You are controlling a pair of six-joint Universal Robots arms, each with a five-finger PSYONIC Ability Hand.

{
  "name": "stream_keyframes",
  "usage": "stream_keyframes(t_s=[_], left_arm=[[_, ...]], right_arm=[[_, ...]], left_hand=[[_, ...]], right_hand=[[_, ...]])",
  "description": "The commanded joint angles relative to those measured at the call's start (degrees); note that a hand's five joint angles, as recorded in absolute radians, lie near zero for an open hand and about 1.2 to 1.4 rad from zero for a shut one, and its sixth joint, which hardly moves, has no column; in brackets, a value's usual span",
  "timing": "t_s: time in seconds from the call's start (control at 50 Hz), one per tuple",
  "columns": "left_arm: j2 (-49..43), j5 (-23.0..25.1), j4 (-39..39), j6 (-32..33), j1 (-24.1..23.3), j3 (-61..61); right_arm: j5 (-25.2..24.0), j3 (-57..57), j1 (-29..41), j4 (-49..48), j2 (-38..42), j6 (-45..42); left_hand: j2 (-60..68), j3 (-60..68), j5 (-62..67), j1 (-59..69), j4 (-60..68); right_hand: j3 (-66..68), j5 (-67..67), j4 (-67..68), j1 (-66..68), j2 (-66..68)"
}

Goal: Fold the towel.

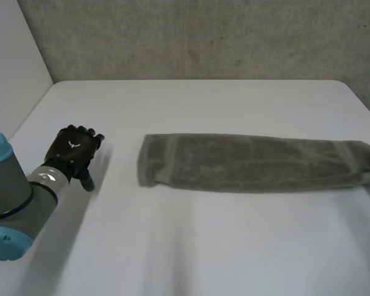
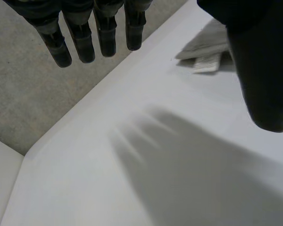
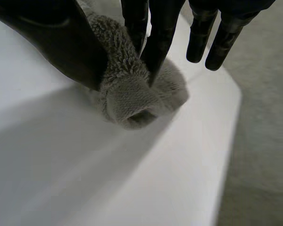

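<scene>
**Right, towel [image 1: 253, 161] pinched at one end by right hand [image 3: 52, 42], left hand [image 1: 73, 151] free**

You had the grey towel lying mid-table as a long narrow strip, apparently already doubled lengthwise. Its long axis ran side to side across the white table [image 1: 191, 246]. Your right hand was at the strip's right end, thumb and fingers clamped on the bunched cloth. Your left hand was over bare table near the strip's left end, not touching it, with fingers straight and holding nothing. So the towel lay to the right of that hand. My read: the next fold went end to end along that axis, and the right hand was the one placed to carry it.
</scene>
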Motion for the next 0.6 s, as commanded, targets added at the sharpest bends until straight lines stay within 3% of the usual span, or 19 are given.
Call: stream_keyframes(t_s=[0.02, 0.1, 0.14, 0.2, 0.24, 0.26, 0.3, 0.38, 0.42, 0.6], left_arm=[[0.94, -0.11, -0.64, -1.33, -0.3, 1.12], [1.03, -0.11, -0.55, -1.51, -0.83, 2.18], [1.12, -0.11, -0.55, -1.68, -1.09, 2.53], [1.12, -0.2, -0.38, -2.83, -1.97, 3.76], [1.12, -0.2, -0.38, -4.31, -3.02, 4.64], [1.12, -0.2, -0.38, -4.32, -3.03, 4.64], [1.21, -0.2, -0.29, -5.11, -3.2, 5.0], [2.0, -0.29, 0.23, -7.74, -3.55, 5.7], [2.17, -0.29, 0.41, -8.63, -3.64, 6.23], [3.05, -3.19, 0.5, -12.4, -3.56, 8.07]], right_arm=[[-0.77, -8.01, -1.39, 0.98, -1.02, -0.5], [-1.91, -10.23, 1.78, 1.25, -2.25, 0.03], [-2.61, -11.98, 9.3, 1.08, -3.92, 1.17], [-2.44, -12.78, 13.65, 0.99, -4.36, 1.88], [-1.91, -14.27, 21.52, 0.99, -4.36, 2.84], [-1.91, -14.27, 21.56, 0.99, -4.36, 2.84], [-1.39, -14.8, 29.34, 0.64, -3.92, 3.37], [-0.95, -15.59, 37.42, -0.59, -2.44, 3.81], [0.45, -16.99, 44.9, -2.96, 0.19, 4.68], [7.58, -23.85, 57.33, -7.36, 9.17, 8.56]], left_hand=[[-3.6, -2.87, -3.07, -6.41, -3.21], [-3.76, -2.87, -3.24, -6.58, -3.21], [-3.6, -2.87, -3.07, -6.41, -3.21], [-3.6, -2.87, -3.07, -6.41, -3.21], [-3.6, -2.87, -3.07, -6.41, -3.21], [-3.6, -2.87, -3.07, -6.41, -3.21], [-3.6, -2.87, -3.07, -6.41, -3.21], [-3.76, -2.87, -3.24, -6.58, -3.21], [-3.76, -2.87, -3.24, -6.58, -3.21], [-3.76, -2.87, -3.23, -6.58, -3.21]], right_hand=[[-2.02, 4.71, -3.32, 7.39, 5.24], [-2.02, 4.71, -3.32, 7.39, 5.24], [-2.02, 4.71, -3.32, 7.39, 5.24], [-2.02, 4.71, -3.32, 7.39, 5.24], [-2.02, 4.71, -3.32, 7.39, 5.24], [-2.02, 4.71, -3.32, 7.39, 5.24], [-2.02, 4.71, -3.32, 7.39, 5.24], [-2.02, 4.71, -3.32, 7.39, 5.24], [-2.02, 4.71, -3.32, 7.39, 5.24], [-2.02, 4.71, -3.32, 7.39, 5.24]])
